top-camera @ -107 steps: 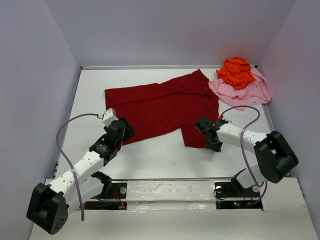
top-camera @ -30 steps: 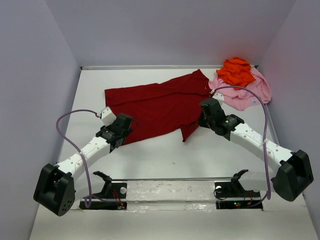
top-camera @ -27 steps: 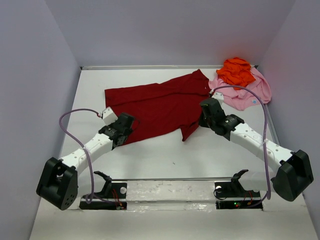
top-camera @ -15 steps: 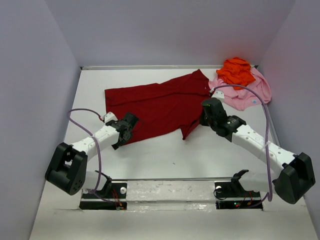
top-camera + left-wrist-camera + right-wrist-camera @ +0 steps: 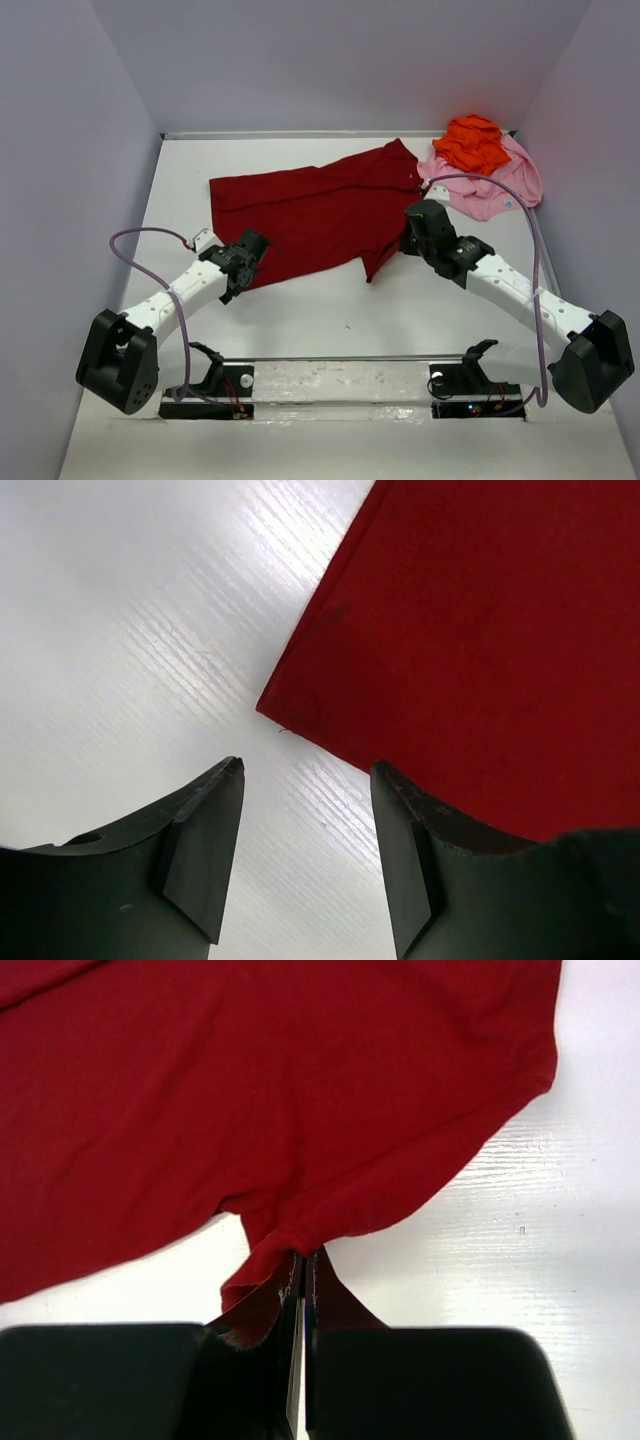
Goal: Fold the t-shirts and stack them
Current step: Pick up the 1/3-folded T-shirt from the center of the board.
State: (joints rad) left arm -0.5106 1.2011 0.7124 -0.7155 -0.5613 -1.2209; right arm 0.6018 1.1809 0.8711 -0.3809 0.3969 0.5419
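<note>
The dark red t-shirt (image 5: 320, 215) lies spread on the white table, also seen in the left wrist view (image 5: 480, 630) and the right wrist view (image 5: 260, 1090). My right gripper (image 5: 408, 240) (image 5: 303, 1260) is shut on the shirt's near right edge, the cloth bunched between the jaws. My left gripper (image 5: 244, 272) (image 5: 305, 770) is open and empty, just off the shirt's near left corner (image 5: 265, 708), above bare table. The bright orange t-shirt (image 5: 472, 142) lies crumpled on the light pink t-shirt (image 5: 490, 185) at the far right corner.
Grey walls enclose the white table (image 5: 330, 320) on three sides. A metal rail (image 5: 340, 378) with the arm bases runs along the near edge. Purple cables loop over both arms.
My left gripper has drawn back slightly to the left. My right gripper, since closing in from the near side, stays shut on the shirt's right edge.
</note>
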